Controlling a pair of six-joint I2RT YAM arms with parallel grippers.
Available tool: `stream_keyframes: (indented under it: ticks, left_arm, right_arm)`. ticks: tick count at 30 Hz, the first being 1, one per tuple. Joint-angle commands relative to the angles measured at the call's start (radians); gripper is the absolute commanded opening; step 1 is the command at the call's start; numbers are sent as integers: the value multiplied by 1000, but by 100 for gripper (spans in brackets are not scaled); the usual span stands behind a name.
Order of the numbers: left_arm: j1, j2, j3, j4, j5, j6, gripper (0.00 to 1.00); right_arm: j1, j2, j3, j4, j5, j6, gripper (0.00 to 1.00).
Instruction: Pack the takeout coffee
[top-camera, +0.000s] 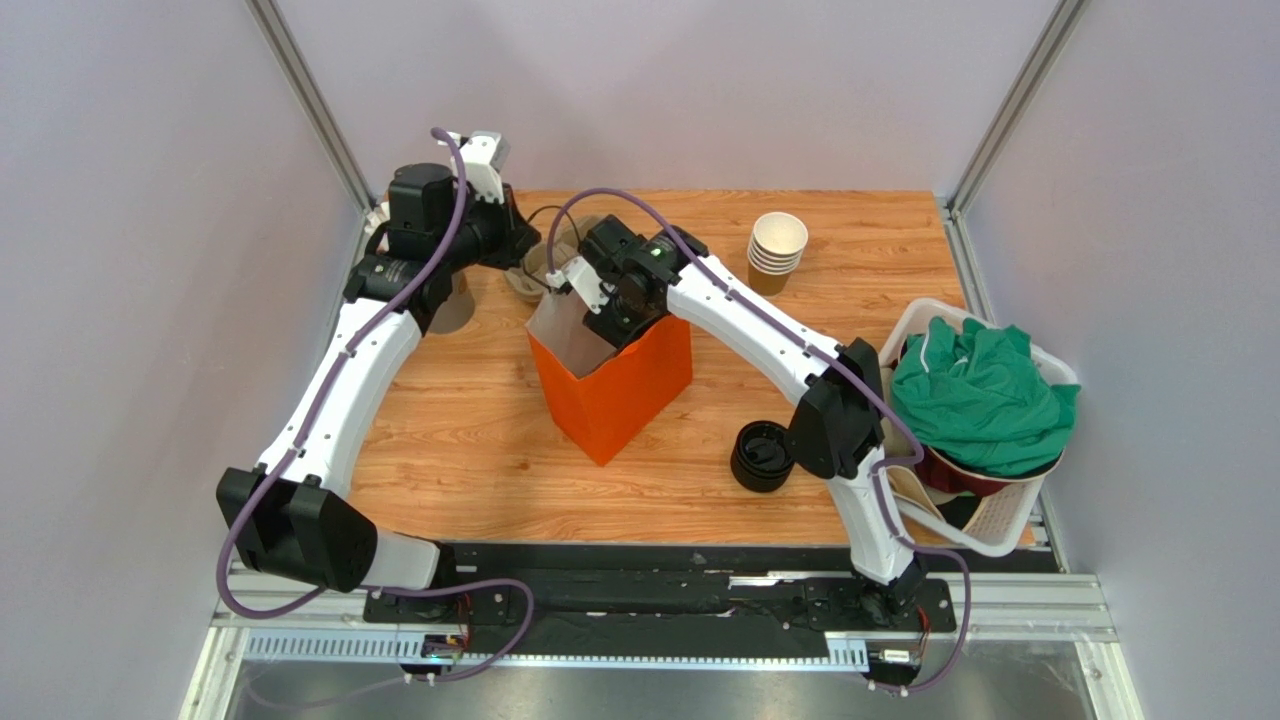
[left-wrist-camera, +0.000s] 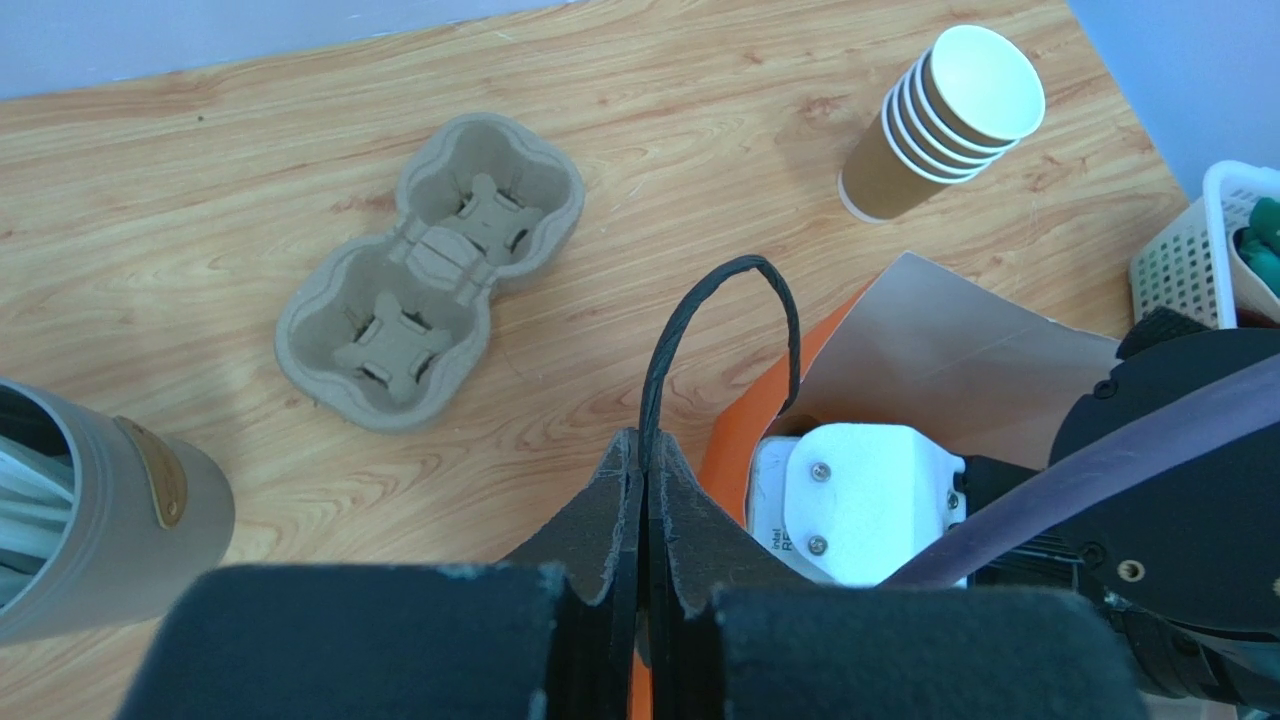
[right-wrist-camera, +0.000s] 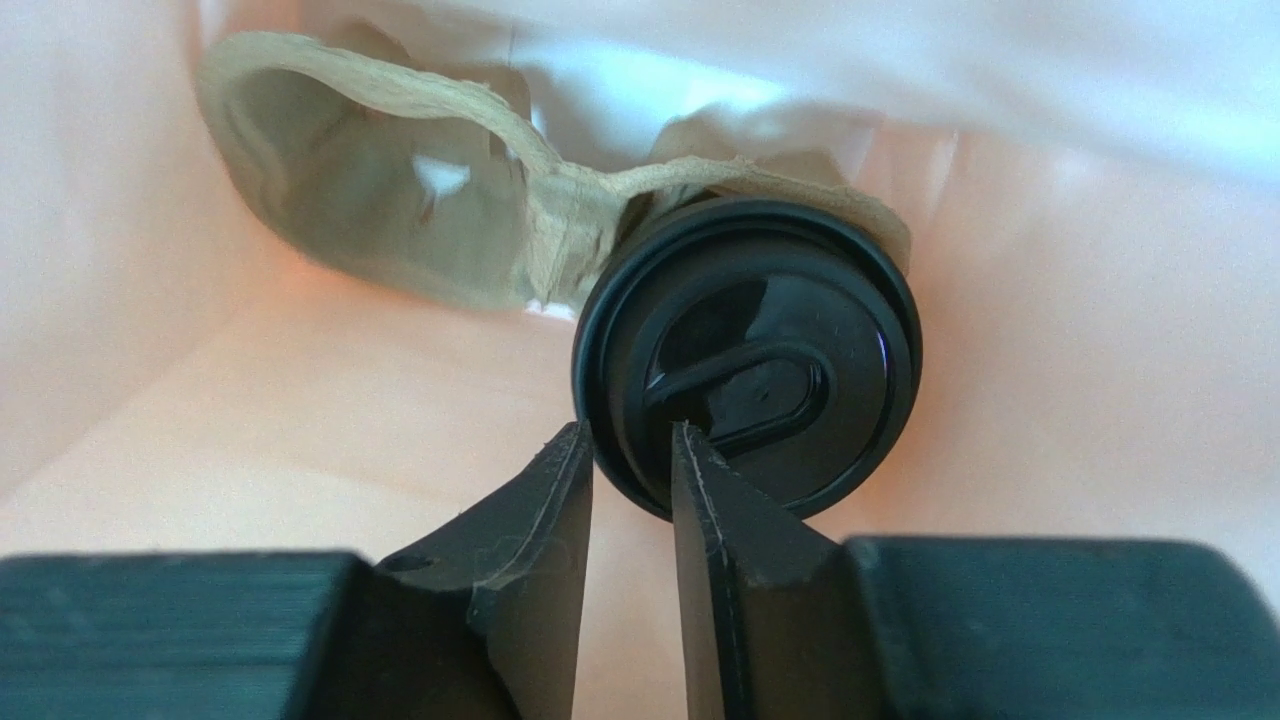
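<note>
The takeout coffee shows in the right wrist view as a round black lid (right-wrist-camera: 781, 375), with the cup below it hidden. It sits in a beige pulp carrier (right-wrist-camera: 376, 195) inside the orange paper bag (top-camera: 616, 393). My right gripper (right-wrist-camera: 631, 443) reaches down into the bag (top-camera: 601, 308). Its jaws stand narrowly apart and straddle the near rim of the lid. My left gripper (left-wrist-camera: 646, 480) is shut on the bag's black cord handle (left-wrist-camera: 661, 360) at the bag's far left edge (top-camera: 529, 252).
A stack of lidless brown cups (top-camera: 777, 248) stands at the back. A pile of black lids (top-camera: 762, 455) lies right of the bag. A white basket (top-camera: 984, 518) holds green cloth. A second pulp carrier (left-wrist-camera: 428, 270) and a grey cylinder (left-wrist-camera: 90, 510) are at the left.
</note>
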Motion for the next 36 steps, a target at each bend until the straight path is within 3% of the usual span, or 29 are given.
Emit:
stream_keyframes:
  ticks: [1,12,22,31,36]
  left_arm:
    - [-10,-15,29,17,29,-16,2]
    - [-13,-12,31,20,54,-13,8]
    - [-18,-12,26,29,114,-11,11]
    - [-22,-9,29,31,140,-5,20]
    - [-24,-5,32,31,144,-5,25]
  right_arm:
    - [-3,-69,29,45,-3,-15,31]
    - [-2,-106,8,75,-5,-15,41]
    - [-2,-121,13,92,-5,-15,43]
    - [-2,-203,20,118,-5,-45,54]
    - [-2,-252,17,138,-21,-53,54]
